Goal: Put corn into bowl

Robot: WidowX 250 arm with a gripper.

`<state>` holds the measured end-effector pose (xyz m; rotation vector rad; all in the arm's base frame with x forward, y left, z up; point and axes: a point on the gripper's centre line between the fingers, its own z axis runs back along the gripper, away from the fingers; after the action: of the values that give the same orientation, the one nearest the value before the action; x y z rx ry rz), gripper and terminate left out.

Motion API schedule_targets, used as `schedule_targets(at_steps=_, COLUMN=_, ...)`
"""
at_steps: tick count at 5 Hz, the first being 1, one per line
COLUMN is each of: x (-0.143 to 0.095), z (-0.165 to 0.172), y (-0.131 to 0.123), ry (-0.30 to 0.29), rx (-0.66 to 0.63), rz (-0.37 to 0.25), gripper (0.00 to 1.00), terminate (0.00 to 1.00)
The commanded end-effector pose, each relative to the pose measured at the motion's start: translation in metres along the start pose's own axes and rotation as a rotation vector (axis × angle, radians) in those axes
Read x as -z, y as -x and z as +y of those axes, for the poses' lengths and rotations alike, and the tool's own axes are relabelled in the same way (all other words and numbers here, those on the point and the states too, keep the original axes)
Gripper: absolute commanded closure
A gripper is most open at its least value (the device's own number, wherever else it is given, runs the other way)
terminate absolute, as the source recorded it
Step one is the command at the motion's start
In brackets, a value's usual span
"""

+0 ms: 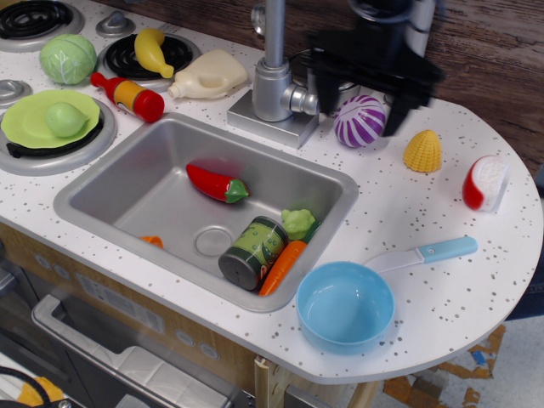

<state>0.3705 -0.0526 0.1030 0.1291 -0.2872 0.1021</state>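
Observation:
The corn [422,151] is a small yellow ridged dome standing on the white speckled counter at the right rear. The light-blue bowl [344,304] sits empty near the counter's front edge, with a white and blue handle [425,252] beside it. My gripper [358,113] is a motion-blurred black shape above the faucet and the purple cabbage [359,121], just left of the corn and above it. Its two fingers are spread apart with nothing between them.
The sink [102,191] holds a red pepper [216,183], a green can [252,252], a carrot [282,266] and a green vegetable [298,223]. The faucet [273,76] and a grey post [411,51] stand behind. A red and white toy [484,183] lies right of the corn. The lime-green plate [25,127] is far left.

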Motion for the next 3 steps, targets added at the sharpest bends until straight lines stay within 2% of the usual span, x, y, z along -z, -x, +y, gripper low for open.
schedule_targets(at_steps=1, x=-0.001, z=-0.026, y=-0.034, ry=-0.014, rx=-0.041, rz=-0.086, gripper=0.0, terminate=0.0)
schedule_targets(at_steps=2, x=0.014, z=-0.035, y=-0.043, ry=0.022, rx=-0.066, rz=-0.129, gripper=0.0, terminate=0.0)
schedule_targets(at_steps=3, x=0.024, z=-0.036, y=-0.049, ry=0.025, rx=-0.059, rz=-0.165, gripper=0.0, terminate=0.0)
